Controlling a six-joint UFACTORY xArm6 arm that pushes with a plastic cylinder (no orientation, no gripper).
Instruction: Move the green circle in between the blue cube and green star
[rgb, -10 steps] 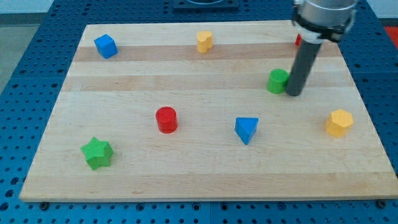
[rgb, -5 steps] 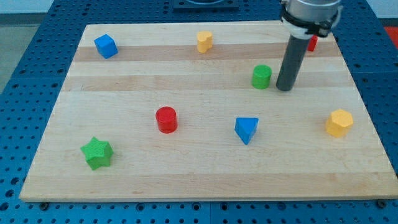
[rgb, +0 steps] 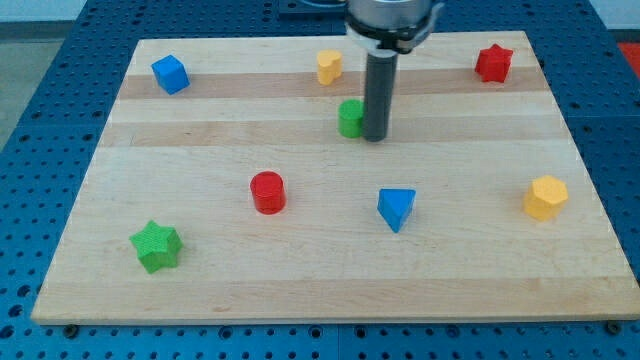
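Light wooden board (rgb: 330, 270) lying on blue perforated table (rgb: 40, 120). Landmark for everything below: small green cylinder block, i.e. the green circle (rgb: 350, 118).

Green circle: upper middle of board, standing upright. My tip (rgb: 376, 137): dark straight rod, lower end planted on the board right against the green circle's right side in the view, touching or as good as touching; exact contact hard to tell, rod hides that edge. No jaws or hand on this rig, just the rod, so nothing held; only pressed beside the block.

Small yellow block (rgb: 329, 67), shape unclear: near, toward the view's top and slightly left of green circle.
Blue cube (rgb: 170, 74): well apart, far to the view's left and a bit higher than green circle.
Green star block (rgb: 156, 246): well apart, toward the view's lower left of green circle, close to board's bottom-left corner.
Red cylinder block (rgb: 267, 192): below and left of green circle, roughly on the way toward the green star.
Blue triangular block (rgb: 396, 209): below and slightly right of green circle.
Red star block (rgb: 493, 63): to the view's right and higher than green circle, near board's top-right corner.
Yellow hexagonal block (rgb: 545, 197): far right and lower than green circle.

Green circle not between blue cube and green star; sitting well to the right of both.
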